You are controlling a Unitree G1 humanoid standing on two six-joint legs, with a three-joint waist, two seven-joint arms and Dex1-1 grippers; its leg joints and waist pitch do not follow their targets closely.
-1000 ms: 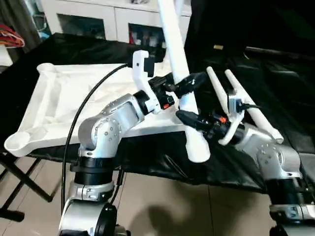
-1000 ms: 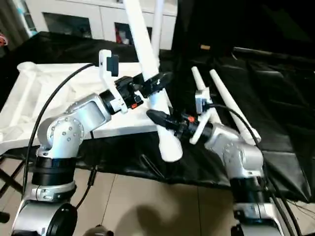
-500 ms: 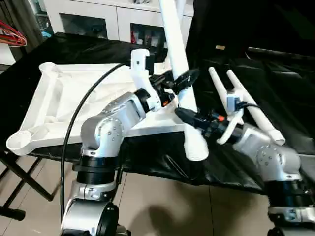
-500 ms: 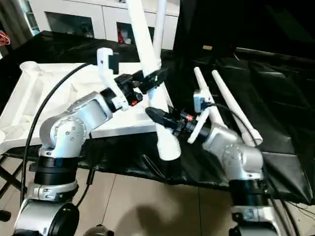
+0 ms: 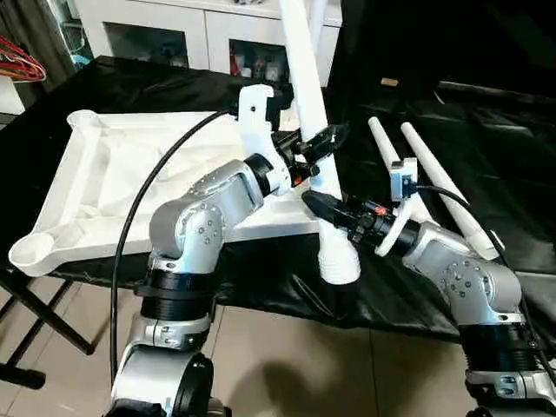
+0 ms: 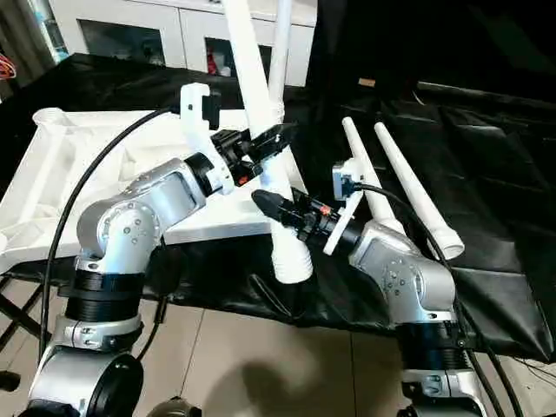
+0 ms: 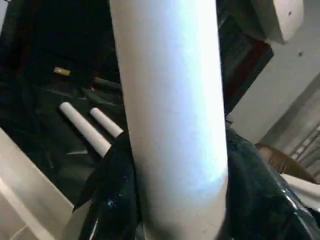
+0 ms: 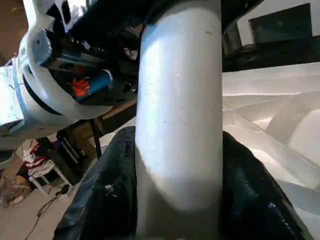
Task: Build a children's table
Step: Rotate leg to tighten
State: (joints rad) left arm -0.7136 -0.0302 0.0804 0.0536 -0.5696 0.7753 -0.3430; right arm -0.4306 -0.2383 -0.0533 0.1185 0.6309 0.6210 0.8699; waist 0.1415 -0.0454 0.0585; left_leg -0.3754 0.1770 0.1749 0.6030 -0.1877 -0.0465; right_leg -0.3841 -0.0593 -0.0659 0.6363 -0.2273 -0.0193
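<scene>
The white tabletop [image 5: 95,174] lies upside down on a black-draped stand, ribs and corner sockets facing up. One long white leg [image 5: 302,78] slants up from its wide ribbed end [image 5: 339,261] at the tabletop's near right corner. My left gripper [image 5: 318,146] is shut on this leg, its black fingers [image 7: 107,200] pressed on both sides. Lower down, my right gripper [image 5: 325,205] is also shut on it, fingers [image 8: 102,200] hugging the tube. A second leg [image 6: 278,52] stands upright at the far right corner. Two more legs [image 5: 434,187] lie on the black cloth to the right.
A white cabinet with glass doors [image 5: 182,35] stands behind the table. Black cloth [image 5: 486,130] covers the surface on the right under the loose legs. A black cable [image 5: 148,200] loops over my left arm. Beige floor tiles [image 5: 287,365] lie below the front edge.
My left gripper's fingers have closed in on the held leg. The leg's wide end has shifted slightly left. The right gripper keeps its hold.
</scene>
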